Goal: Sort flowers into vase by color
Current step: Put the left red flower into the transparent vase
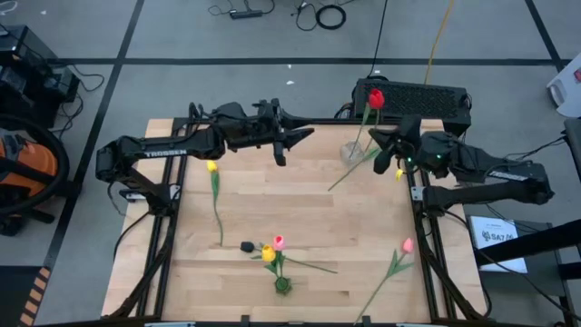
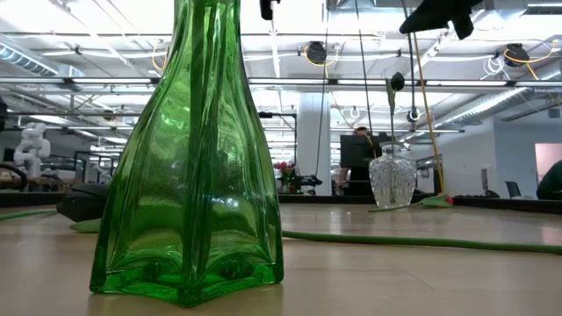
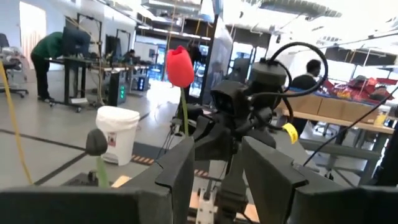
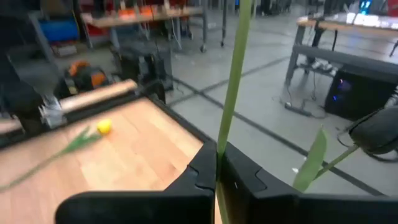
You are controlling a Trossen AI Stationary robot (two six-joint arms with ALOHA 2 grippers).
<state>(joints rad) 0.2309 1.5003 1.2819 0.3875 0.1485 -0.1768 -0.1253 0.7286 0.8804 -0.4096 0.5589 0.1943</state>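
we view a wooden desk [image 1: 300, 227] on a grey workshop floor, read from left to right. at left, the left gripper [image 1: 289, 141] hovers over the far edge of the desk, its jaws standing apart and, as far as we can see, holding nothing; a yellow tulip [image 1: 211, 166] lies on the boards just beneath that arm, stem running toward the near edge. in the middle near edge, a green vase [image 1: 283, 285] holds a yellow flower [image 1: 269, 254] and a pink flower [image 1: 279, 242], with a small dark head [image 1: 246, 246] lying just beside them. further right, at the far edge, a clear vase [image 1: 352, 153] carries a dark flower [image 1: 376, 98], upright with a slight lean. the right gripper [image 1: 385, 150] sits just beside that vase; its jaws are closed on a green stem [image 4: 231, 81], which runs roughly upright between them in the right wrist view. that stem belongs to the red tulip. a pink tulip [image 1: 408, 245] lies at the near right, stem slanting toward the near edge. we judge the coming move to turn on the held stem's long axis: it must stay near vertical over a vase mouth, and the right arm is plainly the nearer to the clear vase.
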